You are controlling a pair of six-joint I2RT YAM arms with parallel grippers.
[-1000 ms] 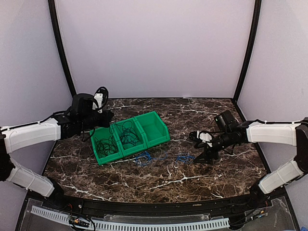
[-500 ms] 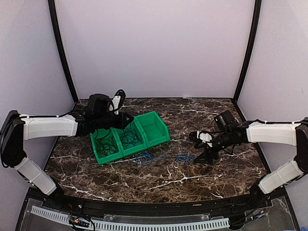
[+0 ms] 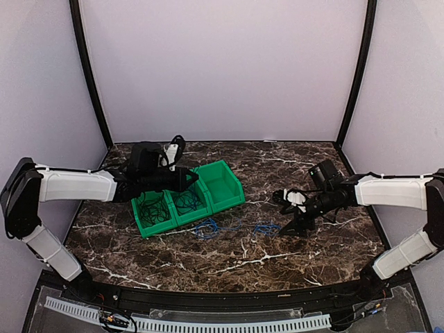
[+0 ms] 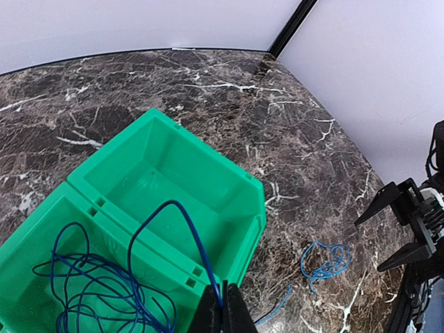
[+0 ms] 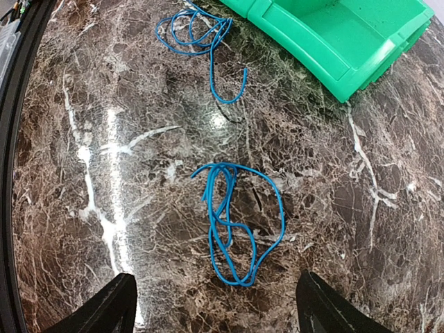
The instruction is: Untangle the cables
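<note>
My left claw [image 3: 189,180] hangs over the green bin row [image 4: 118,166], which sits at about 10 o'clock from the middle of the dark marble table [image 3: 229,267]. Its fingers are pinched fully together on a single strand of the dark cable tangle [image 4: 104,295]. That strand arcs up out of the heap and comes down between my fingertips [image 4: 234,318]. The tangle fills the middle compartment [image 3: 201,193]. It reads dark blue from my wrist and nearly black from above. At 9 o'clock of it, the left compartment [image 3: 139,215] holds a loose heap of black cables [image 3: 154,210].

On the marble, just off the row's front wall at 5 o'clock of the middle compartment, lies the larger blue bundle [image 3: 207,227], with a loop trailing from it. At 3 o'clock of that, and apart from it, lies the smaller blue coil [image 5: 232,222], folded into a long oval.

My right claw [image 3: 295,225] is just beside the coil at its 3 o'clock, pointed down at the table. Its fingers are spread wide and grip nothing. From that wrist the coil lies at 12 o'clock between the two tips. I cannot tell whether the tips touch the marble.
</note>
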